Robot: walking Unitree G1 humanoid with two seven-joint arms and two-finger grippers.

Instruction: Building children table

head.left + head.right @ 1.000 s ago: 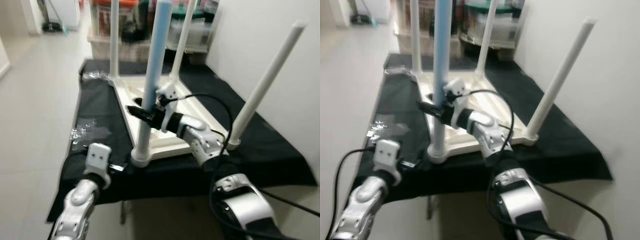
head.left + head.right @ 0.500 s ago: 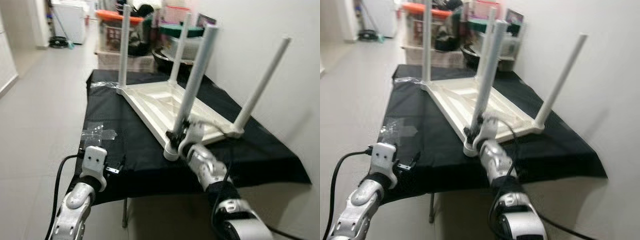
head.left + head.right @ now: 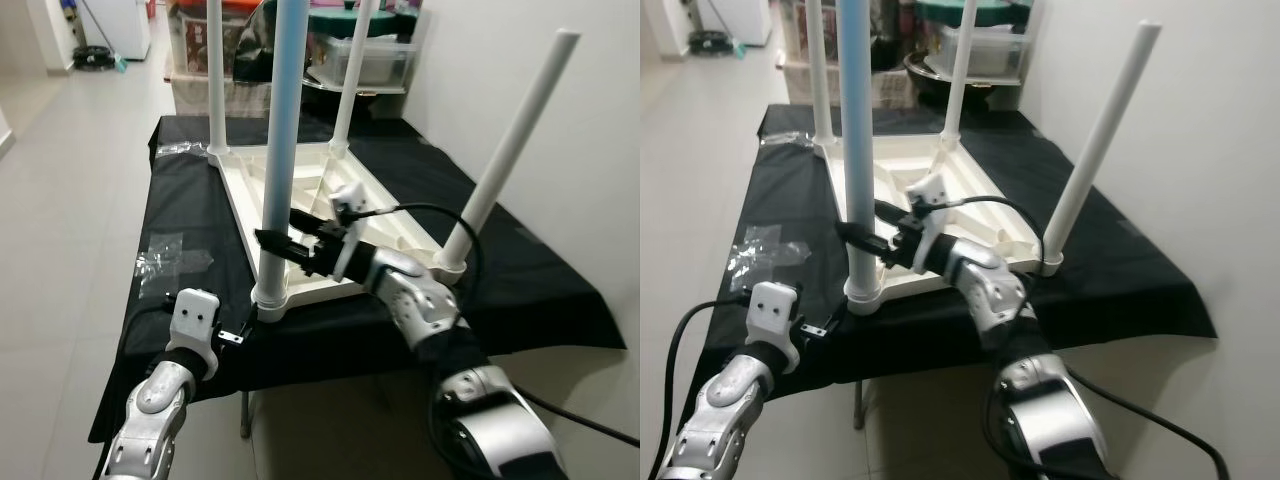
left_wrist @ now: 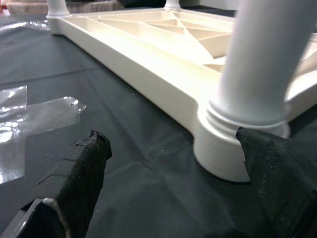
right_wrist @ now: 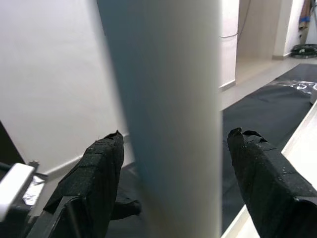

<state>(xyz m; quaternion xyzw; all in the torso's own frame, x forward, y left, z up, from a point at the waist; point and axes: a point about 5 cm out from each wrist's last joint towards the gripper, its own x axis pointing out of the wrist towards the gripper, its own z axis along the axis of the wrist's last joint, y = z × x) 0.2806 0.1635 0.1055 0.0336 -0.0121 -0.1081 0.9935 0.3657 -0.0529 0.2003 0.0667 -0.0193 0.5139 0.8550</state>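
A white children's table lies upside down on a black-clothed table, with its legs pointing up. The near left leg is pale blue-white and stands in its corner socket. My right gripper reaches in from the right, open, with one finger on each side of that leg, a little above the socket. In the right wrist view the leg runs between the fingers with a gap on both sides. My left gripper is open and low at the cloth's front edge, close to the socket.
Crumpled clear plastic wrap lies on the cloth to the left. Storage bins stand behind the table. A white wall runs close along the right side. Tiled floor stretches away to the left.
The camera has swung about. Half a second ago the right gripper was already at the leg, at about the same height. The left gripper has hardly moved.
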